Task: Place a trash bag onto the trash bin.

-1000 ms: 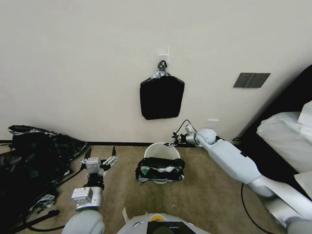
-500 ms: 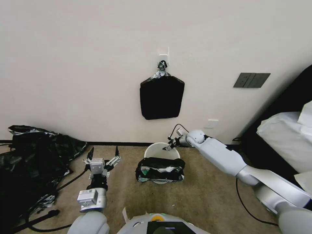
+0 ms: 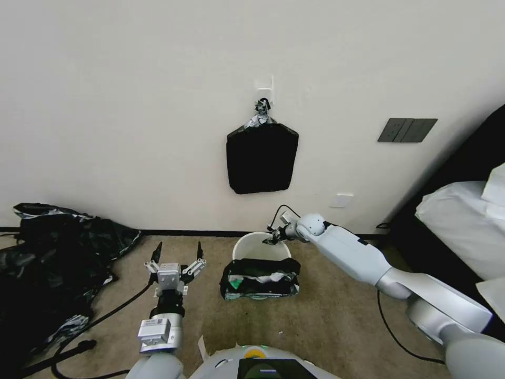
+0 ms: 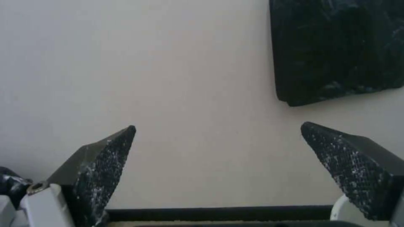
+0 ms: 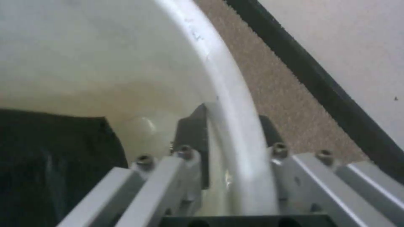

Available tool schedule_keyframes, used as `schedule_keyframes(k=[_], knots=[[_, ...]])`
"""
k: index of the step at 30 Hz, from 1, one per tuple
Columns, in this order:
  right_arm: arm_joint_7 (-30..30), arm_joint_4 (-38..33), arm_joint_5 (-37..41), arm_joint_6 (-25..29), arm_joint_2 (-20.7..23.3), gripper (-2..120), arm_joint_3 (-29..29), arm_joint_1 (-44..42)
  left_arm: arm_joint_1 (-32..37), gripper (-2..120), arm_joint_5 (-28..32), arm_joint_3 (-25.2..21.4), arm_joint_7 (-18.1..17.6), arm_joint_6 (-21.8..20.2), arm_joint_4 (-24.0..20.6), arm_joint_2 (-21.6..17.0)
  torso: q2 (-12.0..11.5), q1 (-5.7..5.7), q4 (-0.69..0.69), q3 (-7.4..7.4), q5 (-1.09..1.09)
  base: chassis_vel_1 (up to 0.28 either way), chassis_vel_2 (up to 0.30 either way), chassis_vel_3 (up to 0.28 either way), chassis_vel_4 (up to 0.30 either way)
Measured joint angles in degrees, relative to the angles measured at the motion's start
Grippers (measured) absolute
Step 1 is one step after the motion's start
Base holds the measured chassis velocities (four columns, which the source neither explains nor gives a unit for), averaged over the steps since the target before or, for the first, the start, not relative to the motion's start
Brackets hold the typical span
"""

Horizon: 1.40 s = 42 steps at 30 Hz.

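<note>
Right claw [image 3: 273, 239] pinches the bin [image 3: 247, 247] at its far rim
That grip likely steadies it; the bag [image 3: 260, 278] drapes only the near rim, and the left claw [image 3: 178, 251] hovers spread beside it

A flat black bag stack [image 3: 262, 158] hangs on the wall above carpet [image 3: 326, 310]; black sheeting [image 3: 50, 263] lies left.

A plain white wall [image 3: 131, 105] fills the back of the room. A brown carpet [image 3: 326, 316] covers the floor, with a black baseboard [image 3: 184, 232] where they meet. A dark switch plate [image 3: 407, 129] sits on the wall. A flat black stack of bags [image 3: 262, 157] hangs from a hook [image 3: 263, 100]. Black plastic sheeting [image 3: 47, 252] lies heaped in the left corner.
</note>
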<state>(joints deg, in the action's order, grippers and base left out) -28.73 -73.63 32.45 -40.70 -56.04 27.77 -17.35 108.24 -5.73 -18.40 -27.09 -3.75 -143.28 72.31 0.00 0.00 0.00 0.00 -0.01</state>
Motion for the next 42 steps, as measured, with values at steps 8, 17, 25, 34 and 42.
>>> schedule_keyframes(k=[8, 17, 25, 34, 42], knots=[[2.8, -3.3, 5.6, 0.0, 2.2, 2, -0.3, -0.3, -0.4, 100, -0.1, 0.6, -0.1, 0.5, 0.0, 0.4, 0.0, 0.0, 0.02, 0.0, 0.02, 0.0, 0.0, 0.0, 0.0], [17.2, -8.0, 23.8, 0.0, 6.2, 1, -8.7, -5.3, -1.5, 100, 0.2, -0.2, 0.0, 0.4, 0.0, 0.0, 0.0, 0.0, 0.01, 0.0, 0.0, 0.0, 0.0, 0.0, 0.0], [48.6, -19.1, 50.4, 0.3, 10.0, 1, -19.6, -16.2, -3.0, 100, 1.2, -0.2, 0.1, 0.0, 0.0, -0.4, 0.0, 0.0, -0.01, 0.0, 0.0, 0.0, 0.0, 0.0, 0.0], [77.5, -34.6, 60.2, 12.2, 9.6, 1, -29.3, -30.4, -6.2, 100, 2.7, -0.1, 0.1, -1.2, 1.0, -0.4, 0.0, 0.0, -0.01, 0.0, 0.01, 0.0, 0.0, 0.0, 0.0], [93.9, -39.8, 60.4, 17.6, 1.8, 1, -30.0, -34.8, -6.9, 100, 3.0, -0.6, -0.9, -1.2, 1.5, -0.4, 0.0, 0.0, 0.01, 0.0, 0.01, 0.0, 0.0, 0.0, 0.0]])
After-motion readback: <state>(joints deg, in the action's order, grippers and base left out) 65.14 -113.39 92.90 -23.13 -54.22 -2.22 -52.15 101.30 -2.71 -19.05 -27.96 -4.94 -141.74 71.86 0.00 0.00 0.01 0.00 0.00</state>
